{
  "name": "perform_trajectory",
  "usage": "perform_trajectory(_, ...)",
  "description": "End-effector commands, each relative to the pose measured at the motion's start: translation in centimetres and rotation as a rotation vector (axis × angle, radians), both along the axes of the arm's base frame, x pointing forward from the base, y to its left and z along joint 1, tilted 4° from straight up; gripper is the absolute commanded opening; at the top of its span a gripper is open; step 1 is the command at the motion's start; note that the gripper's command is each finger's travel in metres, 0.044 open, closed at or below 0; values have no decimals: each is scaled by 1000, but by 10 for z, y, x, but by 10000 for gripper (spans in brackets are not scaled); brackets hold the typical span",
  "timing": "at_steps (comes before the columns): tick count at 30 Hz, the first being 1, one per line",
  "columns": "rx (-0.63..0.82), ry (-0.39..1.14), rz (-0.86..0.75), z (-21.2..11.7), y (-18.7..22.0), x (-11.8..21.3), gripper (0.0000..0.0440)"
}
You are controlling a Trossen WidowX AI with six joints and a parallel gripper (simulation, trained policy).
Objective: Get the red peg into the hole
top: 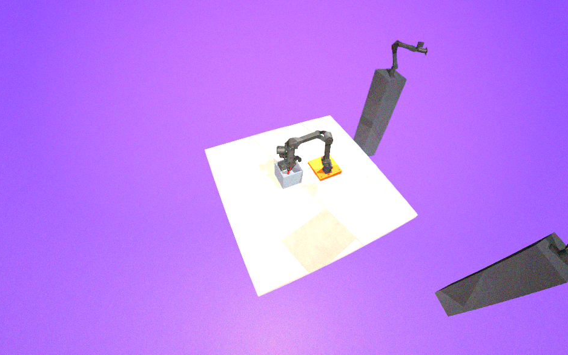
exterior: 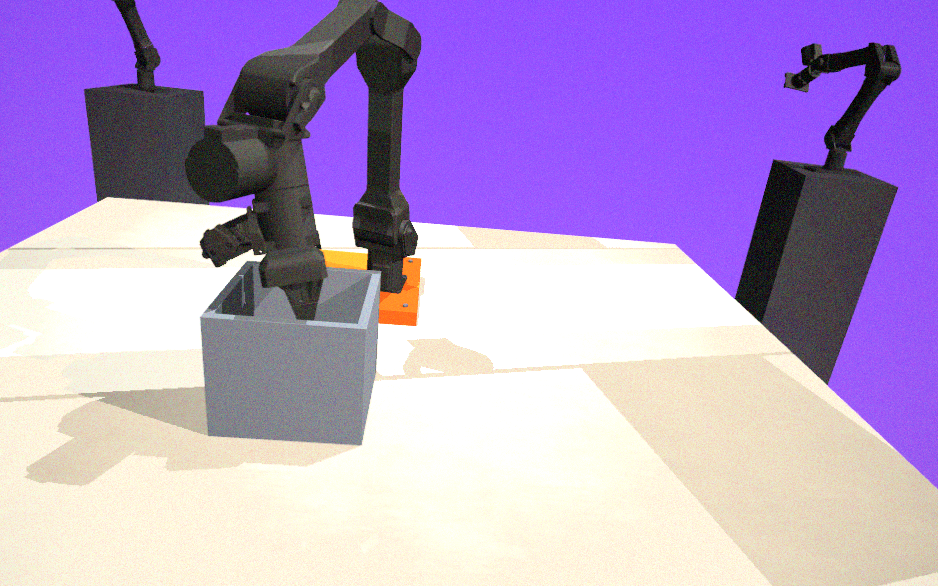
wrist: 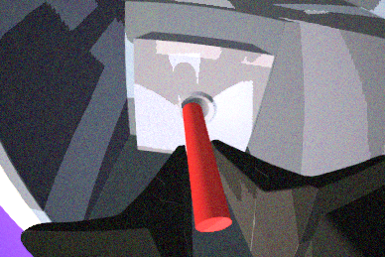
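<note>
The jaws (exterior: 304,313) are closing around the red peg (top: 289,170) (wrist: 203,166), holding it inside the grey box (top: 292,179) (exterior: 283,378) (wrist: 278,91). Beyond, the peg's far end is overlapping the hole in the pale plate (wrist: 154,126); whether it is entering, I cannot tell. Farther back, the arm is standing on an orange base (top: 320,175) (exterior: 400,317).

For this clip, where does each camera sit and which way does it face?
Top: high above and off to one side, angled down at the table; shows the whole working arm.
Exterior: low beside the table, facing the box across it; the arm's upper bend is cut off.
Wrist: on the hand, looking past the fingers into the box; shows the fingers and red peg.
Top and exterior share the orange base plate.
</note>
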State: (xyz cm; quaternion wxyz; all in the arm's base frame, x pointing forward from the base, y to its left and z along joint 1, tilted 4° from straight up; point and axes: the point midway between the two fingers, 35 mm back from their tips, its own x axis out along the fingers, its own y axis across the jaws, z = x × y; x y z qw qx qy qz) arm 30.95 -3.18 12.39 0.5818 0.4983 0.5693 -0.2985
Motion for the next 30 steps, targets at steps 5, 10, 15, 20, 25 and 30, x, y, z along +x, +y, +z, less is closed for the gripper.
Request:
perform_trajectory(5,4,26,49,-25,3,2,4)
perform_trajectory(10,-3,34,80,-34,4,1,22)
perform_trajectory(15,-13,52,104,-43,4,-2,48)
perform_trajectory(20,-21,65,126,-51,4,-4,75)
perform_trajectory(25,-19,88,139,-57,3,-7,148)
perform_trajectory(30,7,108,135,-52,0,-6,148)
